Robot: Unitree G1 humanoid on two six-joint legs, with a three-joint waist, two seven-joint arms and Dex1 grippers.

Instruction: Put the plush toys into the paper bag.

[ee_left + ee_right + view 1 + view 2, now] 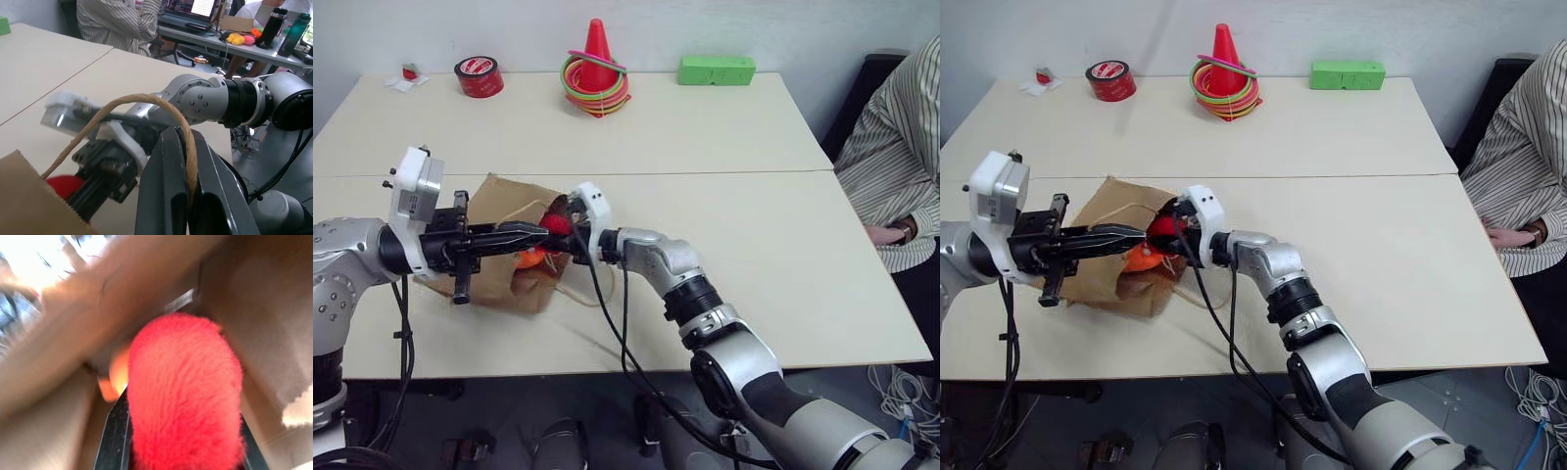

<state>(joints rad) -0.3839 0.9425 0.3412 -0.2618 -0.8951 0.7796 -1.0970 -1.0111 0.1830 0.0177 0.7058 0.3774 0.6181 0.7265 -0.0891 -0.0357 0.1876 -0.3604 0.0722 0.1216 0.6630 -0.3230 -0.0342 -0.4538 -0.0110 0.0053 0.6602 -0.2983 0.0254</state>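
On the pale table [724, 245], lower left of frame, the left gripper [188, 161] pinches the paper bag [499, 211] handle while the right gripper [171, 431] clasps the soft, light red plush [183, 391] at its middle, inside the bag's mouth beside the orange plush [1143, 257].

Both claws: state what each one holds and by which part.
Left claw is shut on the paper bag, pinching its looped string handle. Right claw grips the red plush toy by its sides, at the bag's mouth.
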